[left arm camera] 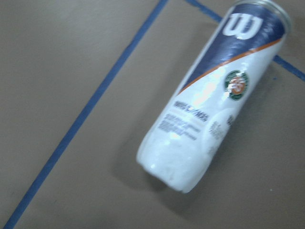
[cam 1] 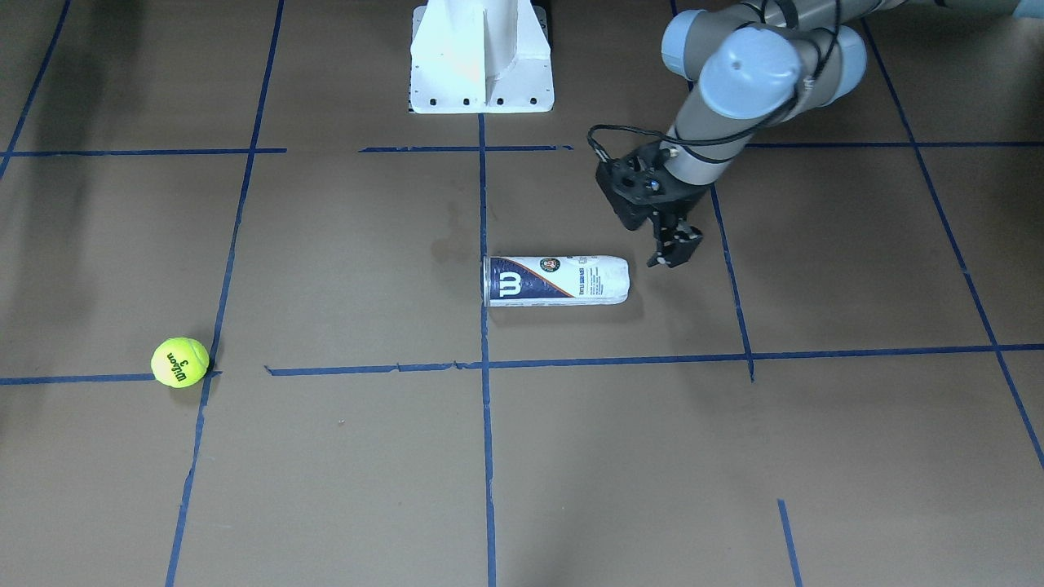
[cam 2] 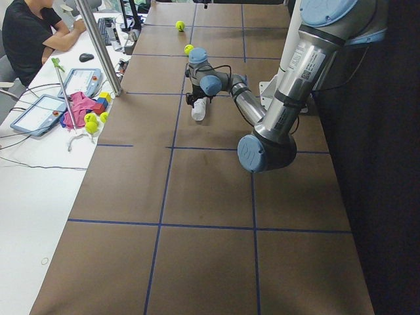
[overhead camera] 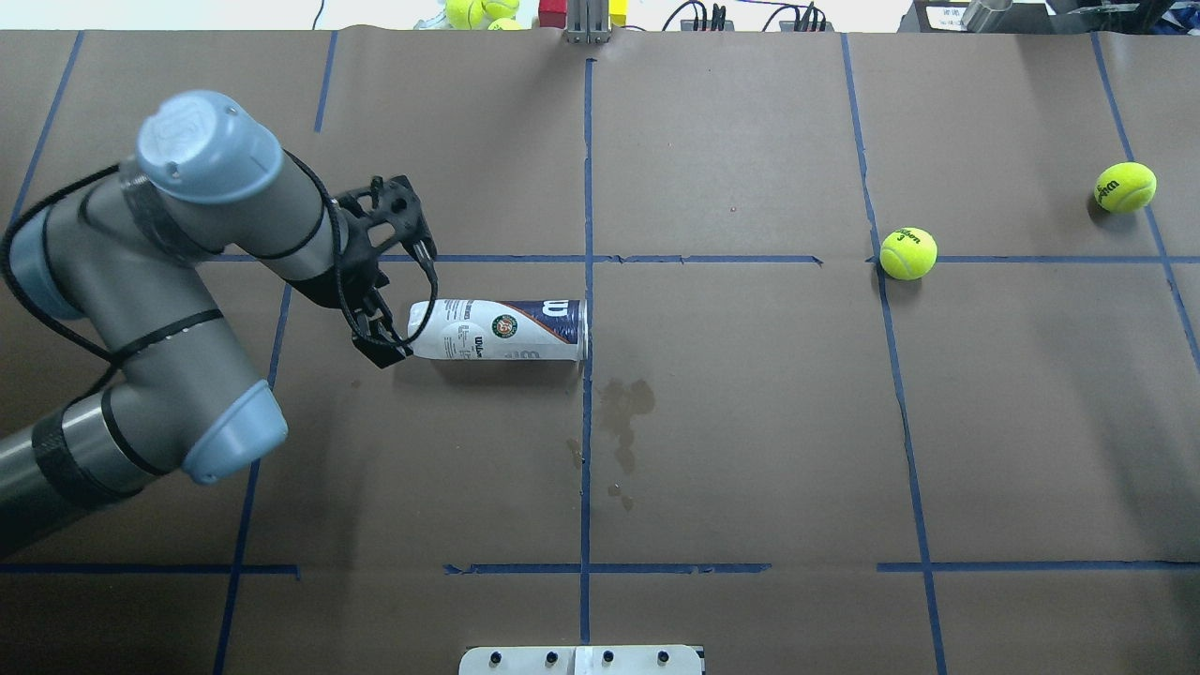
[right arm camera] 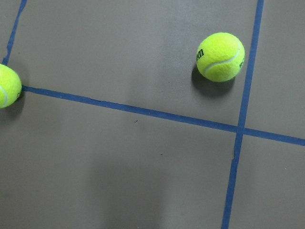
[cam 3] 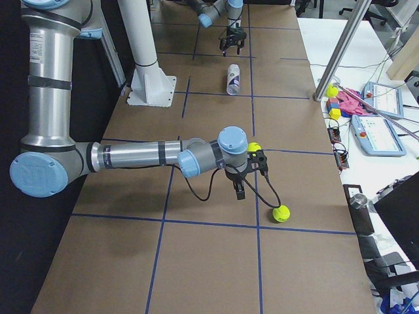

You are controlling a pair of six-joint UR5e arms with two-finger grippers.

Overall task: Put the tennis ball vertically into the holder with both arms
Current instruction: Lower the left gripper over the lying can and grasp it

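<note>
The holder point(cam 1: 557, 280) lies on its side mid-table, its metal-rimmed mouth toward the centre line; it also shows in the overhead view point(overhead camera: 502, 330) and fills the left wrist view point(left arm camera: 214, 95). My left gripper point(cam 1: 677, 249) hangs just past its closed white end point(overhead camera: 380, 342), jaws apart and empty. The tennis ball point(cam 1: 180, 362) rests on a tape line far to the robot's right point(overhead camera: 907, 253). My right gripper point(cam 3: 239, 190) shows clearly only in the exterior right view, hovering beside that ball point(cam 3: 254, 149); I cannot tell whether it is open or shut.
A second tennis ball point(overhead camera: 1125, 187) lies farther right, nearer the table end point(cam 3: 281, 213). The right wrist view shows two balls point(right arm camera: 220, 56), point(right arm camera: 5, 86) on the taped brown table. The white pedestal point(cam 1: 481, 57) stands at the robot's edge. An operator point(cam 2: 33, 33) sits beyond the table.
</note>
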